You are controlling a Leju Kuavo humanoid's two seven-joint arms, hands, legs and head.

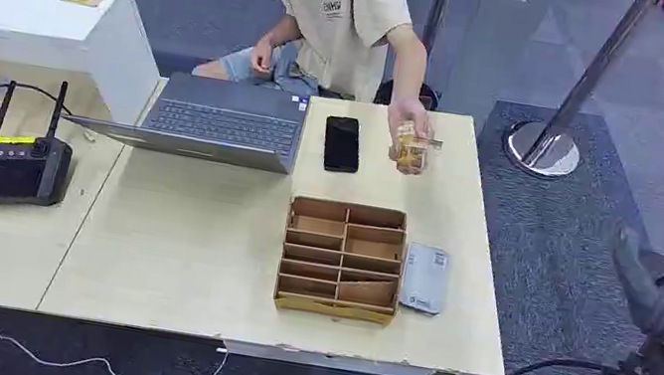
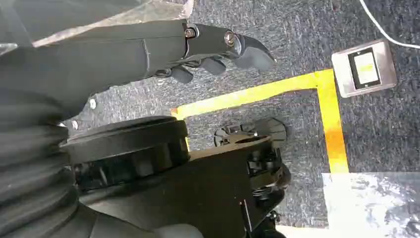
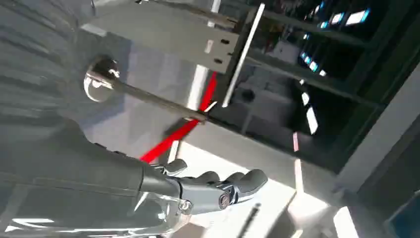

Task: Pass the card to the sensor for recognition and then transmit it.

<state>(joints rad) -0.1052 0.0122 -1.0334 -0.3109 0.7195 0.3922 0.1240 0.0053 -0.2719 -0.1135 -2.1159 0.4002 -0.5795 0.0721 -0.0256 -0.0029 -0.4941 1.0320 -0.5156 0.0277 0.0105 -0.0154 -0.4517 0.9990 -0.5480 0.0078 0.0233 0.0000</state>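
A person seated behind the table holds a small yellowish card (image 1: 408, 145) above the table's far right part, next to a black phone (image 1: 342, 144). The grey sensor box (image 1: 423, 278) lies flat beside the right wall of a cardboard organiser (image 1: 342, 259). My right hand (image 1: 655, 297) is raised off the table's right side, well short of the card; its fingers (image 3: 233, 184) are stretched out and hold nothing. My left hand (image 2: 218, 47) hangs over the carpet, fingers loosely extended and empty.
An open laptop (image 1: 218, 119) sits at the table's back, with a black remote controller (image 1: 13, 165) and cables to the left and a white box (image 1: 28, 14) behind. A chrome stanchion (image 1: 547, 141) with a red belt stands to the right. The floor has a socket plate (image 2: 364, 68) and yellow tape (image 2: 329, 119).
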